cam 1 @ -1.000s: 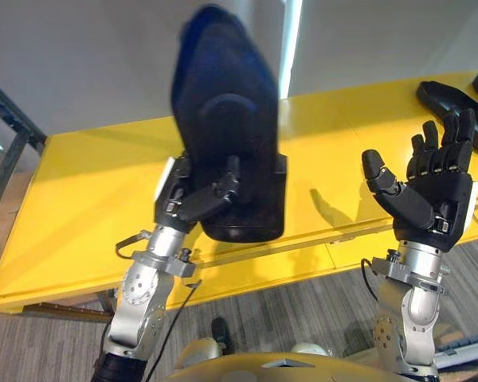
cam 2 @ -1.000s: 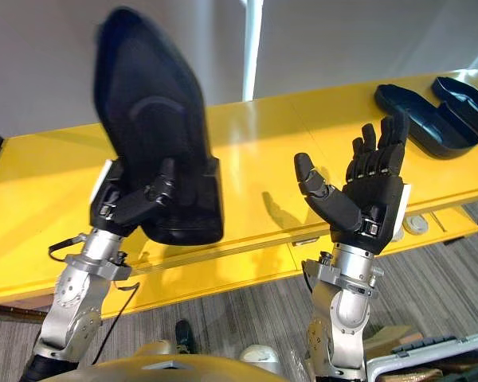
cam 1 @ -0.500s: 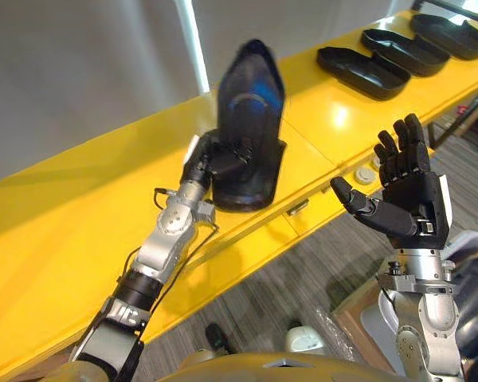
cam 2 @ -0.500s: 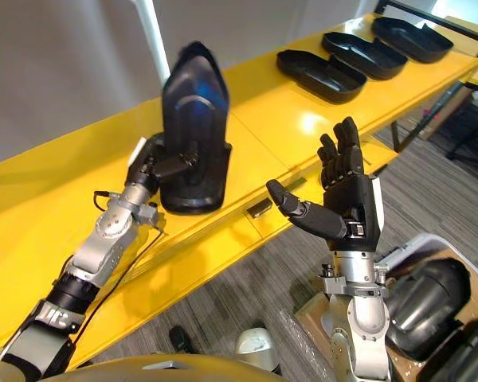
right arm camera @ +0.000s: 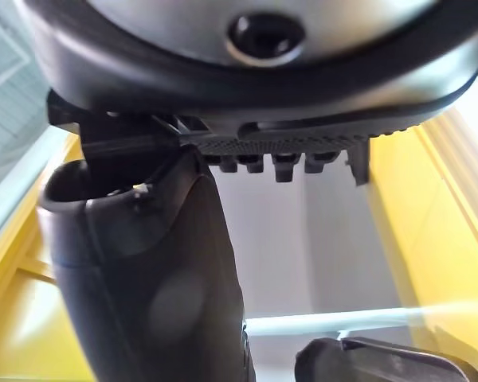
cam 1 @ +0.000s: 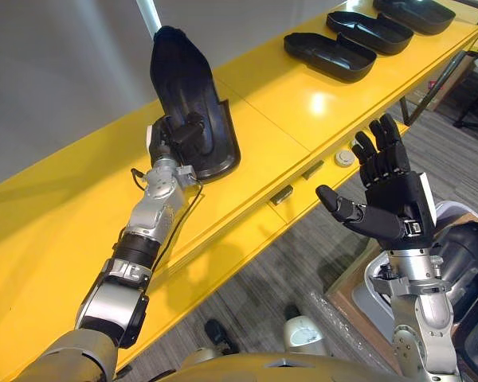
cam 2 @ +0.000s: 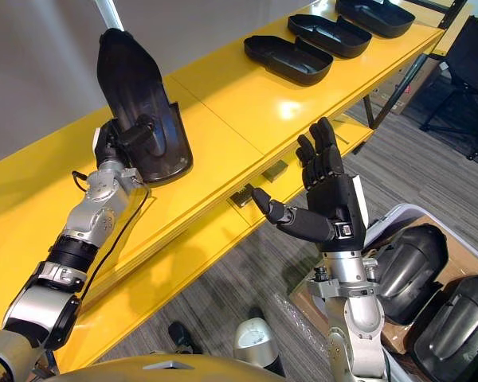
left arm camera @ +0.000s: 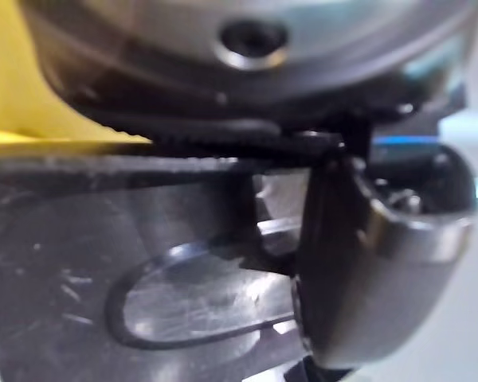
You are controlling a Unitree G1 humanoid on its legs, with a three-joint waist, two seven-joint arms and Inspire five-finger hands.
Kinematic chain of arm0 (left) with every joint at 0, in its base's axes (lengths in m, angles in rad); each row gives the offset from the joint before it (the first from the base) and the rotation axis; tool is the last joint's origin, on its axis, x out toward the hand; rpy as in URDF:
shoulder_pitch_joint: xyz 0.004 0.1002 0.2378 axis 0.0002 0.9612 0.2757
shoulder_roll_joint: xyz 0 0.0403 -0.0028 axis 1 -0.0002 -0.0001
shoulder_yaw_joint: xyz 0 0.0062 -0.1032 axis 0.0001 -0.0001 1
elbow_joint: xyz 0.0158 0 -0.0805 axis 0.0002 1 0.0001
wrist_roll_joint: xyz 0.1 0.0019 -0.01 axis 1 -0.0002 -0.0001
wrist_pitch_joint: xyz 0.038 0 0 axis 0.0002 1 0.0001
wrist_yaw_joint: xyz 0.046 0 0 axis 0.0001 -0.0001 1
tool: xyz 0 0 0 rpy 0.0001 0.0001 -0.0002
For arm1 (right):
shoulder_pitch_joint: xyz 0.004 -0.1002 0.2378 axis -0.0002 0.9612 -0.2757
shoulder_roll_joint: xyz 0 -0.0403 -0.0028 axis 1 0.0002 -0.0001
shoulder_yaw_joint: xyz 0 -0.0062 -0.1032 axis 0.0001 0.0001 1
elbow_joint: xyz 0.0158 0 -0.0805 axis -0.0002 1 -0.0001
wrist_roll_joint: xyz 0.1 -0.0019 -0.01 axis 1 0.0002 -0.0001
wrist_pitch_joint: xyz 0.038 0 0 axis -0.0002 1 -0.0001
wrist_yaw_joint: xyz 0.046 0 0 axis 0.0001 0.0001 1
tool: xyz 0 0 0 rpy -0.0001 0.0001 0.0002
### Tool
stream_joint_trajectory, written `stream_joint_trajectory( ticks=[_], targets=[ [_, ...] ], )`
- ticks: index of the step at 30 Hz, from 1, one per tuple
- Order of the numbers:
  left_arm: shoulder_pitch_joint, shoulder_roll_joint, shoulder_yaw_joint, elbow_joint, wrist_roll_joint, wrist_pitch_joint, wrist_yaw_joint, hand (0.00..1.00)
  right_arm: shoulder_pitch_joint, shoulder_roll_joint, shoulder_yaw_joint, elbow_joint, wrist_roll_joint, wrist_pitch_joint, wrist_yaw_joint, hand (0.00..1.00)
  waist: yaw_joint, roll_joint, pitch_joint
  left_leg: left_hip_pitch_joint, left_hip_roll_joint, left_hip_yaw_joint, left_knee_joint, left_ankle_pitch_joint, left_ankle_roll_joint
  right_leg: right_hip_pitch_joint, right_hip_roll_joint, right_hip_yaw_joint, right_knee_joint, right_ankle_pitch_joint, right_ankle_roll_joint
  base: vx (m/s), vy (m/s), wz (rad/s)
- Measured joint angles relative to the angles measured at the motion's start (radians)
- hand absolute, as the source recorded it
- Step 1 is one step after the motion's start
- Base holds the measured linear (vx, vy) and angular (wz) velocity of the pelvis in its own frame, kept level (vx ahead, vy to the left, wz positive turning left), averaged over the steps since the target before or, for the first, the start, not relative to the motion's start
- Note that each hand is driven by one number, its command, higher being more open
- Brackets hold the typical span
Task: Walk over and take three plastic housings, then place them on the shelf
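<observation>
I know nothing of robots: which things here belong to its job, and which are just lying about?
Part of the job: black plastic housing gripped by the left hand; three more black housings on the long yellow shelf; open right hand; likely the dark rounded shells in the cardboard box.
Just lying about: small white round piece on the shelf's lower ledge; black office chair.

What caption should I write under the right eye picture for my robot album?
Left hand grips a black plastic housing at the yellow shelf; right hand open, three more housings lying farther along.
</observation>
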Motion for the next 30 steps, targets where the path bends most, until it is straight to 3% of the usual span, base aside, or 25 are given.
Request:
stream_joint_trajectory(
  ticks=[10, 11, 18, 25, 26, 30],
  targets=[
    [-0.025, -0.043, -0.091, 0.030, -0.120, 0.018, -0.130, 0.00, -0.002, 0.017, 0.081, 0.000, -0.008, 0.039, -0.043, 1.00, -0.001, -0.002, 0.031, -0.010, 0.001, -0.021, 0.000, 0.016, 0.007, 0.001, -0.001, -0.022, 0.003, 0.003, 0.002, -0.01, 0.008, 0.06],
    [-0.025, -0.053, -0.100, 0.031, -0.129, 0.018, -0.132, 1.00, -0.002, 0.017, 0.089, 0.000, -0.008, 0.040, -0.052, 1.00, -0.001, -0.003, 0.033, -0.010, 0.001, -0.021, 0.000, 0.016, 0.008, 0.001, 0.000, -0.022, 0.000, 0.004, 0.003, 0.00, 0.000, 0.00],
    [-0.028, -0.055, -0.138, 0.045, -0.136, 0.004, -0.101, 1.00, -0.001, 0.018, 0.092, 0.000, -0.008, 0.040, -0.096, 1.00, -0.006, -0.008, 0.046, -0.010, 0.005, -0.017, 0.000, 0.016, 0.008, 0.000, 0.000, -0.019, -0.012, 0.012, 0.011, 0.00, 0.004, -0.01],
    [-0.032, -0.101, -0.140, 0.049, -0.066, -0.049, 0.045, 1.00, 0.000, 0.029, 0.120, 0.000, -0.009, 0.039, -0.135, 1.00, -0.009, -0.016, 0.060, -0.008, 0.010, -0.008, 0.000, 0.017, 0.010, 0.000, 0.000, -0.011, -0.013, 0.017, 0.018, 0.00, 0.010, -0.04],
    [-0.033, -0.108, -0.132, 0.049, -0.062, -0.053, 0.056, 0.00, 0.000, 0.031, 0.121, 0.000, -0.008, 0.039, -0.138, 1.00, -0.010, -0.016, 0.064, -0.008, 0.010, -0.008, 0.000, 0.018, 0.010, 0.000, 0.000, -0.011, -0.012, 0.017, 0.019, 0.00, 0.000, 0.00],
    [-0.069, -0.131, -0.112, 0.073, -0.030, -0.067, 0.151, 0.00, 0.001, 0.034, 0.153, 0.000, -0.009, 0.039, -0.166, 1.00, -0.023, -0.027, 0.080, -0.011, 0.013, -0.008, 0.000, 0.019, 0.008, -0.003, 0.003, -0.010, -0.013, 0.018, 0.021, -0.02, 0.010, -0.01]
  ],
)
